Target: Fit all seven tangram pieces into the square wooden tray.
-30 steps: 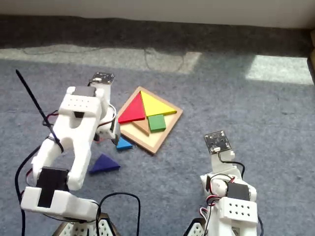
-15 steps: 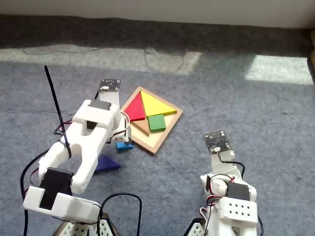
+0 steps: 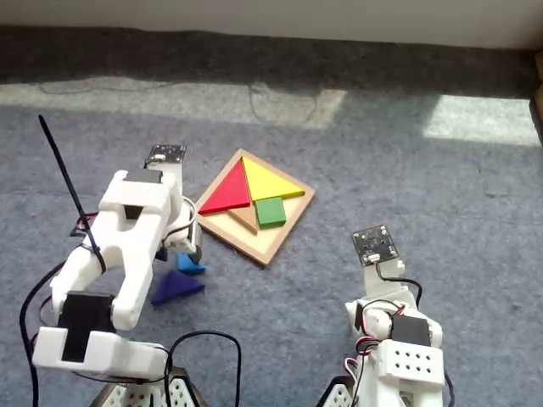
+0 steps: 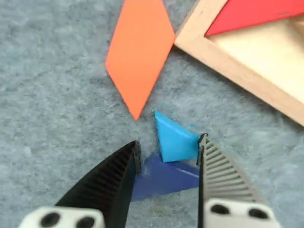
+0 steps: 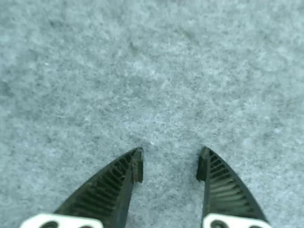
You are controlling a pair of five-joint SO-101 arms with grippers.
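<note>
The square wooden tray (image 3: 270,243) holds a red triangle (image 3: 227,194), a yellow triangle (image 3: 270,181) and a green square (image 3: 270,212). My left gripper (image 4: 169,151) is open just left of the tray. A light blue triangle (image 4: 175,140) lies between its fingertips, touching one finger (image 4: 213,164). That light blue triangle (image 3: 188,264) partly overlaps a dark blue triangle (image 4: 164,176), also seen on the carpet (image 3: 176,287). An orange parallelogram (image 4: 140,52) lies beyond them beside the tray's edge (image 4: 232,73). My right gripper (image 5: 170,166) is open over bare carpet.
The right arm (image 3: 392,326) sits folded at the lower right, away from the tray. Grey carpet covers the floor, with a sunlit strip and a thin cable (image 3: 254,97) at the far side. A black cable tie (image 3: 59,170) sticks up from the left arm.
The left arm swung toward the tray, then back left. The light blue triangle slid away from the tray toward the dark blue one. The right arm stayed still.
</note>
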